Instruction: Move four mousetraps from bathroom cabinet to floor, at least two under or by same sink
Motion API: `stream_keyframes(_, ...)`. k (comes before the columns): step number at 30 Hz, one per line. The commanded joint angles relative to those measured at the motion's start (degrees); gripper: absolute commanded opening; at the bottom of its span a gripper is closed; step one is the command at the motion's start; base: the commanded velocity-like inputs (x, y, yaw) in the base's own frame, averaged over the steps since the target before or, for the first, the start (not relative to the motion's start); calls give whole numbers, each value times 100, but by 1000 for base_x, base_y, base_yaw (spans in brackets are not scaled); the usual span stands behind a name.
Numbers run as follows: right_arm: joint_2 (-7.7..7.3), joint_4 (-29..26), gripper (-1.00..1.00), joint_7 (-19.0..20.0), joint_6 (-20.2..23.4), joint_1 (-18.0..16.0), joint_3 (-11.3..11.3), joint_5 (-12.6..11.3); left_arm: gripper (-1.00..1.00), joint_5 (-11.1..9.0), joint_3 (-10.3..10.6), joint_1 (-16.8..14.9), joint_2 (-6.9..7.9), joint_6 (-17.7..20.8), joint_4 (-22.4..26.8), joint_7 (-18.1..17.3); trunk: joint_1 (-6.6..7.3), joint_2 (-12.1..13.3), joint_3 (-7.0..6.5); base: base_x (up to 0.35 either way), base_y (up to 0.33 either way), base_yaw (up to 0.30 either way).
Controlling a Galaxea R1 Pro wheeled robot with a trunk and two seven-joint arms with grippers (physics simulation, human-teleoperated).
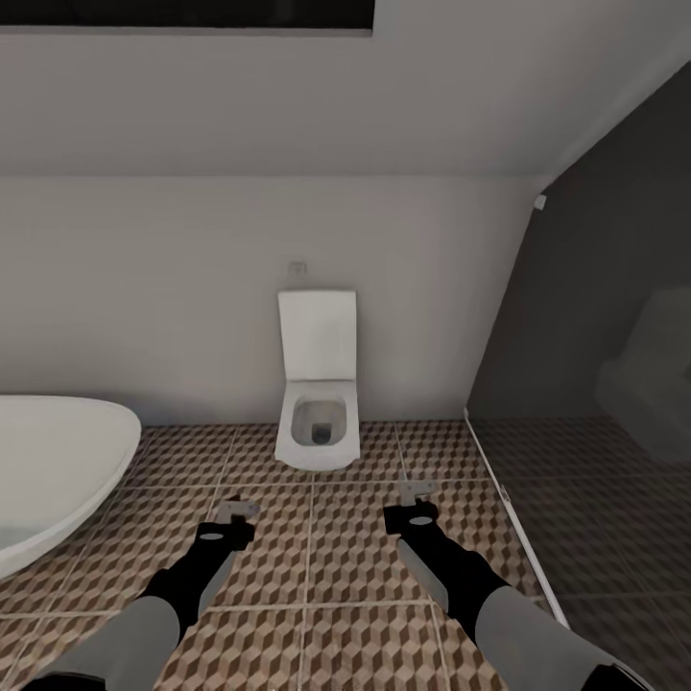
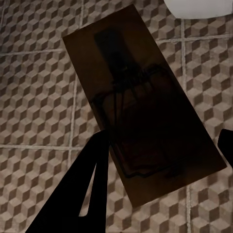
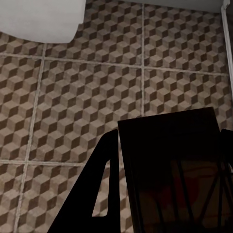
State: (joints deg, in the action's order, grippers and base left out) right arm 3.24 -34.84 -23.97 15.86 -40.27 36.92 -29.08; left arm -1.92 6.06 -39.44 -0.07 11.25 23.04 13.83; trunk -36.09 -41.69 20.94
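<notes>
Head view puts me facing the white toilet [image 1: 318, 393], with both arms stretched low over the bathroom floor [image 1: 365, 566] just short of it, the bathtub [image 1: 53, 470] off to the toilet's left and a glass partition [image 1: 518, 537] off to its right. Each arm carries a mousetrap. In the left wrist view the left gripper [image 2: 160, 165] has its fingers [image 2: 82, 194] pinching a mousetrap [image 2: 145, 107] across its width, the board hanging tilted over the tiles with its dark wire bar and spring facing the camera. In the right wrist view the right gripper [image 3: 167, 179] does the same: its fingers [image 3: 97, 194] clamp the second mousetrap [image 3: 170, 160] across its width, the board dark and close to the lens. I judge these boards to be light, thin and stiff, so they will not sag or bend in the grip, but a flat smooth plank held by its edges can pivot or slip if I swing the arms fast. The bare side edges of the board are the sensible place to hold, clear of the wire parts, which look like the delicate bit. The sink is not before me here, so I reckon the base must turn before I lower anything.
</notes>
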Motion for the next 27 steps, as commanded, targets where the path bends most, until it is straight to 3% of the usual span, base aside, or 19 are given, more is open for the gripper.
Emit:
stream_keyframes(1,-6,-8,-100,-47,13,-7,35,-45,-100,-18,48,-2,2,30,31,44,-24,-49,35,0,0,0)
stream_keyframes(27,11,-6,-100,-47,5,-7,35,-45,-100,-28,62,-2,-69,17,-25,32,-595,-1091,742,0,0,0)
